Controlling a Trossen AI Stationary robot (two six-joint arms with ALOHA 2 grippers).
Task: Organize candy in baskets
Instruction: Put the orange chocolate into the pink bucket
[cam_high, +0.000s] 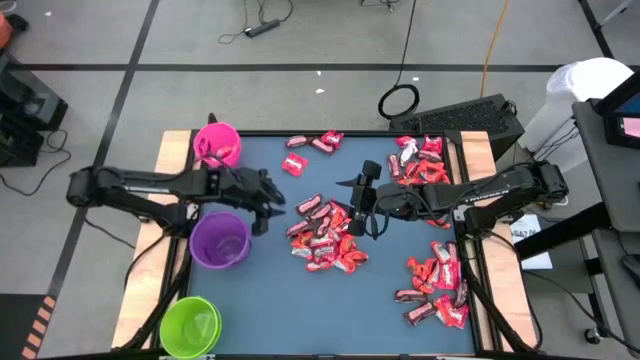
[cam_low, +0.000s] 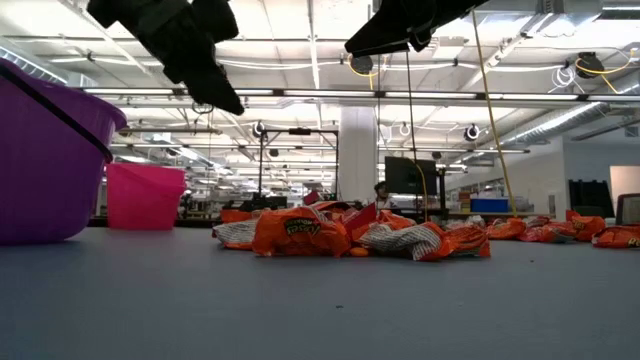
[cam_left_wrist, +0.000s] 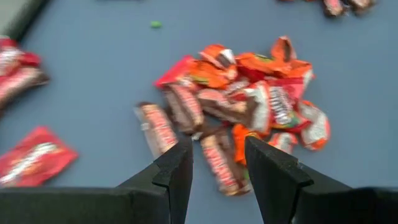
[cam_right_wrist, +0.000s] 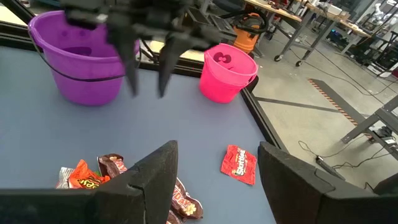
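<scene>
The blue counter (cam_high: 400, 310) held purple (cam_high: 219, 240), pink (cam_high: 217, 144) and lime baskets (cam_high: 190, 325) at its left edge; candy (cam_high: 325, 235) lay mid-counter. Left gripper (cam_high: 268, 207) and right gripper (cam_high: 362, 200) hovered above it — fingers apart, holding nothing.

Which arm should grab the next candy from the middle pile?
Left, probably. The left gripper is open and empty, aimed at the middle pile, with the purple tub beside its arm. The right gripper, also open, hangs at the pile's far edge, farther from any tub.
</scene>
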